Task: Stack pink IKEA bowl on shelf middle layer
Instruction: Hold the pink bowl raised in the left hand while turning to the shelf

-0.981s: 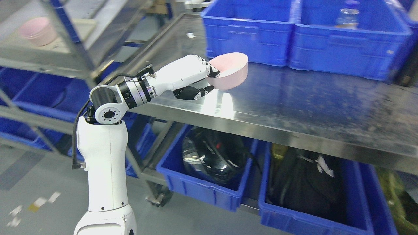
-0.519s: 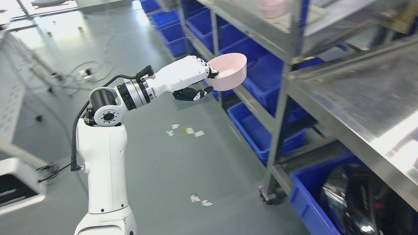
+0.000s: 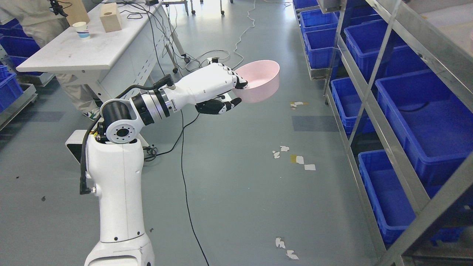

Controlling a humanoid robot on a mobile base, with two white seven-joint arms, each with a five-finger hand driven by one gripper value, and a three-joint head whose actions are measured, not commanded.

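Note:
A pink bowl [image 3: 260, 79] hangs in the air above the grey floor, mouth tilted up and toward me. My left hand [image 3: 225, 88] is shut on its near rim, fingers over the edge and thumb under the side. The white left arm rises from the lower left. A metal shelf frame [image 3: 384, 122] with blue bins runs along the right side, well apart from the bowl. The right arm does not show.
Blue bins [image 3: 421, 111] fill the shelf's lower levels at the right. A white table [image 3: 92, 48] with a paper cup and a wooden box stands at the upper left, a person beside it. Cables [image 3: 183, 147] and paper scraps lie on the floor.
The whole view has swung left, away from the steel table and past the shelf to the open floor: the camera moved. The hand keeps the same hold on the bowl.

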